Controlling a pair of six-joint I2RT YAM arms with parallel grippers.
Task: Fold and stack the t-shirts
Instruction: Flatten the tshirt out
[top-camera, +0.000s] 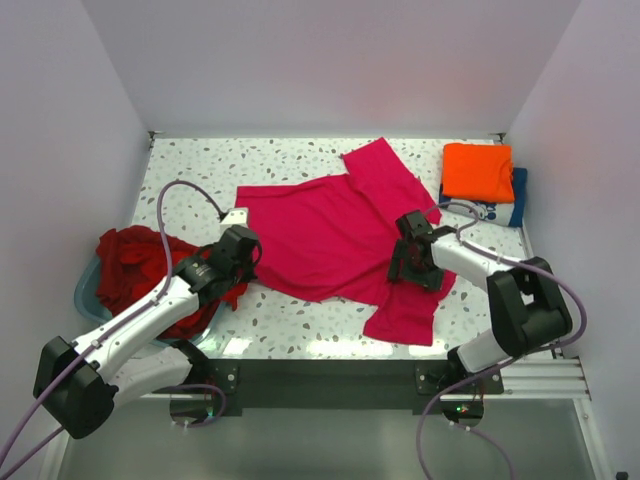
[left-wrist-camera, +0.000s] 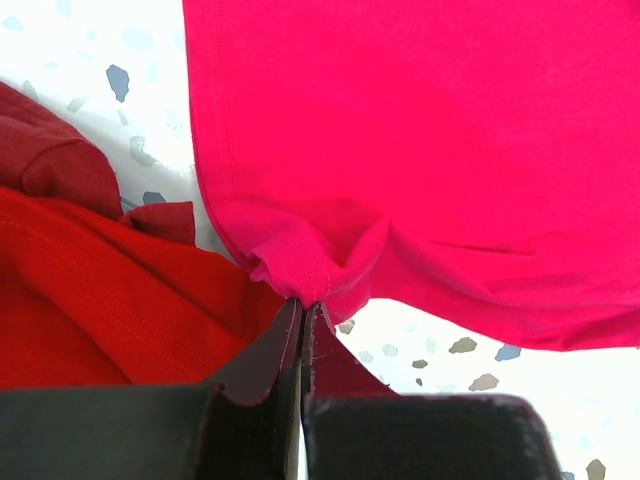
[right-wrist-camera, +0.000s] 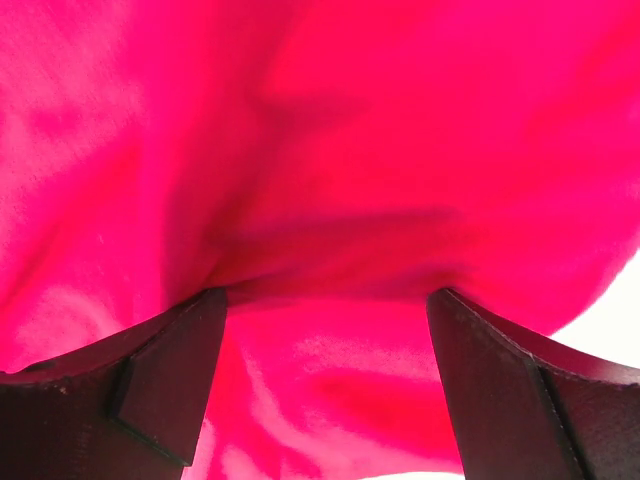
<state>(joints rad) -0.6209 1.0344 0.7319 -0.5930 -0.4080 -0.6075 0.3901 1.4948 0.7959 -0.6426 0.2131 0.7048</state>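
A: Pinching a bunched bit of hem on the magenta-pink cloth t-shirt, lower centre of the left wrist view. Left gripper clamped on that fold, fingers pressed together.

B: Spread out where?

A: Across the middle of the white speckled table in the top view. Mostly flat, one sleeve toward the upper centre, another flap toward the lower right.

B: And the right gripper?

A: Wide apart, gripping nothing. Black fingers low in the right wrist view, pink cloth filling everything between and beyond them. Touching the cloth or just above it, cannot tell. Placed over the shirt's right side in the top view.

B: Left side of that frame?

A: Heap of dark red t-shirts in a pale blue plastic tub, just beside the pinched hem.

B: Upper right?

A: Folded orange t-shirt stacked on a folded navy blue t-shirt with white print, near the pink shirt's upper sleeve.
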